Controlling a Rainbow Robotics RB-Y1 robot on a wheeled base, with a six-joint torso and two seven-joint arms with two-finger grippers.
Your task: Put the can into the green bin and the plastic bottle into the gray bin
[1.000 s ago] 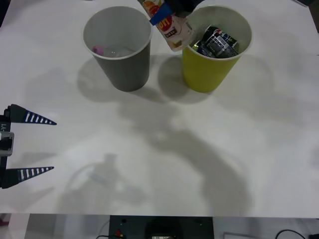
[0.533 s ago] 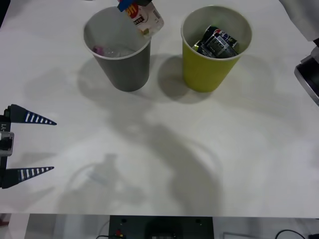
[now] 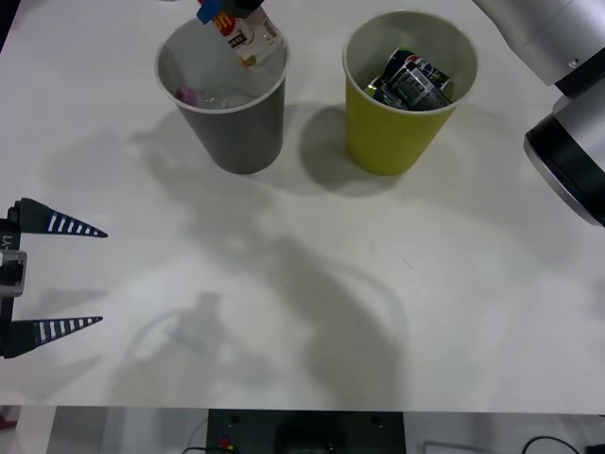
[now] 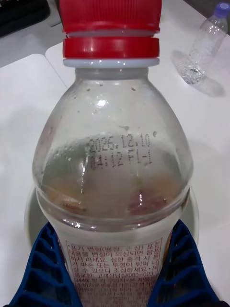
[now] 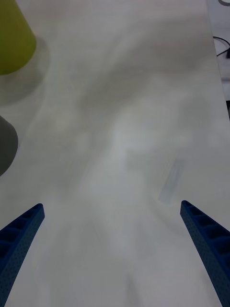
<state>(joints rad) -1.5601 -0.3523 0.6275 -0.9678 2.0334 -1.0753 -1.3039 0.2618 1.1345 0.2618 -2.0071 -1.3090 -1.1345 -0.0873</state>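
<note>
The plastic bottle [image 3: 248,36], clear with a red cap and a red, yellow and white label, hangs tilted over the far rim of the gray bin [image 3: 236,132]. My right gripper [image 3: 219,11] is shut on it. In the right wrist view the blue fingers [image 4: 45,268] clamp the plastic bottle [image 4: 112,158] at its label, with the gray bin's pale rim [image 4: 29,216] behind it. The can [image 3: 413,79] lies inside the green bin [image 3: 388,142]. My left gripper [image 3: 101,276] stands open at the table's left edge, holding nothing.
A clear pink-capped bottle [image 3: 203,96] lies in the gray bin. Another clear bottle [image 4: 203,45] stands on a far table. My right arm [image 3: 567,85] reaches across the upper right. The left wrist view shows the green bin [image 5: 14,38], the gray bin [image 5: 5,144] and bare white table [image 5: 124,144].
My right gripper has carried the plastic bottle leftward, from beside the green bin's rim to over the gray bin. The right arm has swung into view at the right. The left arm stayed still.
</note>
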